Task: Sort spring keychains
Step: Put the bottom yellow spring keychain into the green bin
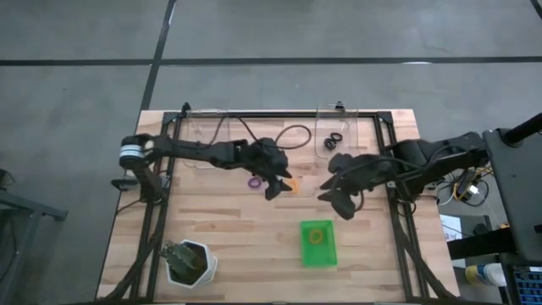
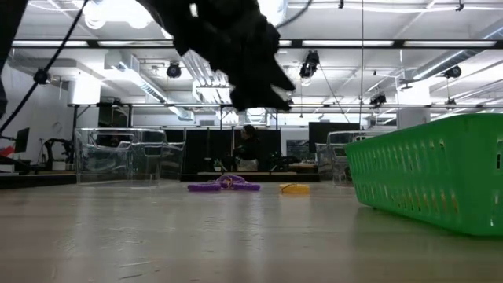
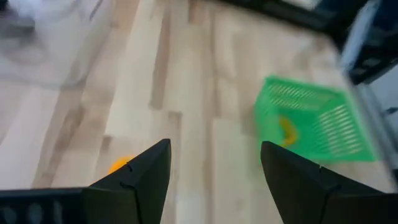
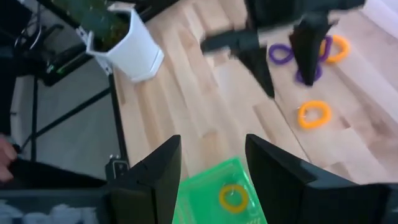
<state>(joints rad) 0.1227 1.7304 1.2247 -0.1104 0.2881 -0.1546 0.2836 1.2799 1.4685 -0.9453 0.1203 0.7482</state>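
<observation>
On the table's middle lie purple keychains and orange-yellow ones, flat on the wood. Another orange-yellow ring lies in the green tray. Black rings sit in a clear bin at the far edge. My left gripper hovers open above the table, between the purple and orange rings. My right gripper is open and raised, on the far side of the tray.
A white pot with a plant stands at the near left corner. Two clear bins stand along the far edge. A black cable loops between them. In the low view the tray wall fills the right.
</observation>
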